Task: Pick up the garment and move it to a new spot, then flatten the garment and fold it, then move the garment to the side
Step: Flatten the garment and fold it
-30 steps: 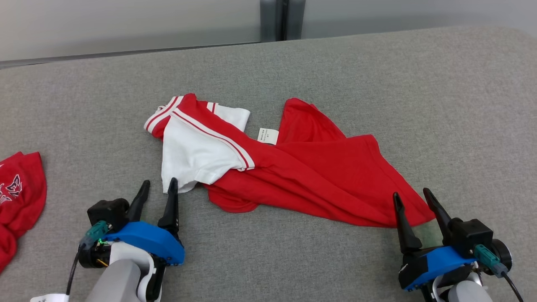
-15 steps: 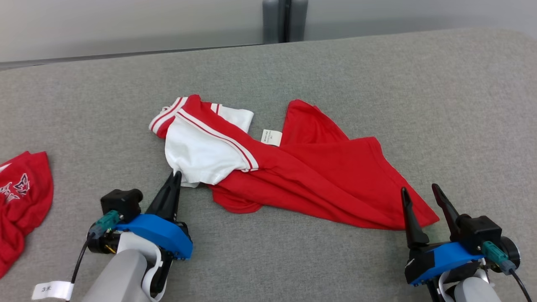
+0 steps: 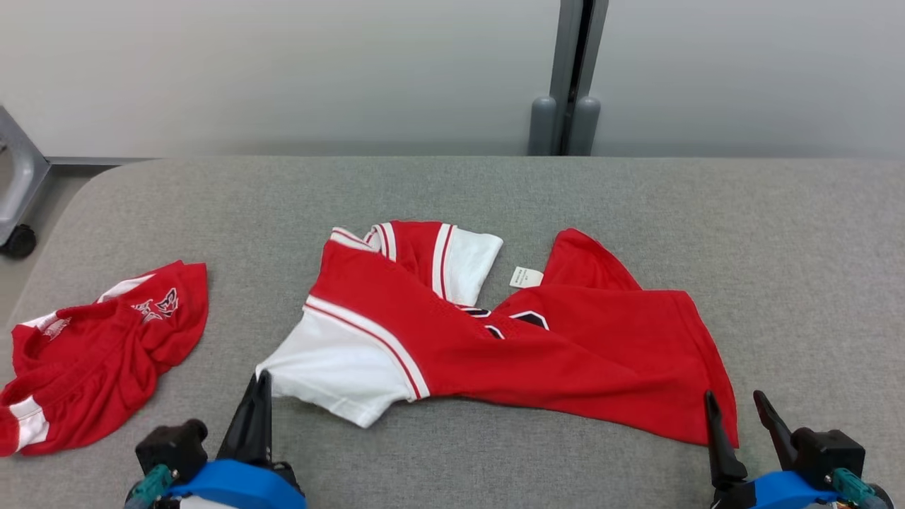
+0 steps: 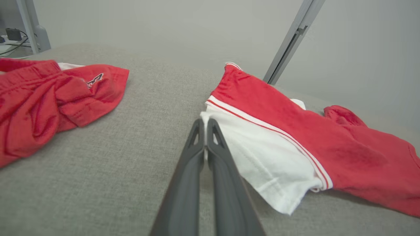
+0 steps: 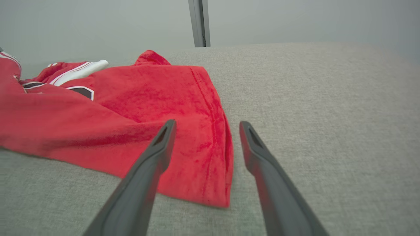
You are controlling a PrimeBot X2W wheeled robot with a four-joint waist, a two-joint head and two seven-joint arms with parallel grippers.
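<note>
The garment (image 3: pixel 509 346), a red jersey with white sleeves and striped trim, lies crumpled across the middle of the grey table (image 3: pixel 452 191). My left gripper (image 3: pixel 262 378) is shut on the near-left corner of its white sleeve (image 3: pixel 332 371). In the left wrist view, the gripper (image 4: pixel 205 122) pinches the sleeve's (image 4: pixel 262 157) edge, with a sliver of white between the fingers. My right gripper (image 3: pixel 735 403) stands open at the garment's near-right hem corner. In the right wrist view, the right gripper (image 5: pixel 206 126) straddles that red corner (image 5: pixel 210 157), just above it.
A second red garment (image 3: pixel 106 339) lies bunched at the table's left side, also seen as the red heap (image 4: pixel 49 95) in the left wrist view. A grey post (image 3: pixel 573 78) stands behind the table. A cart leg with a wheel (image 3: pixel 18 184) is off the left edge.
The left gripper shut on the white sleeve corner and the sleeve now spreads out toward the near left. The head camera has pulled back and up. The right gripper stays open.
</note>
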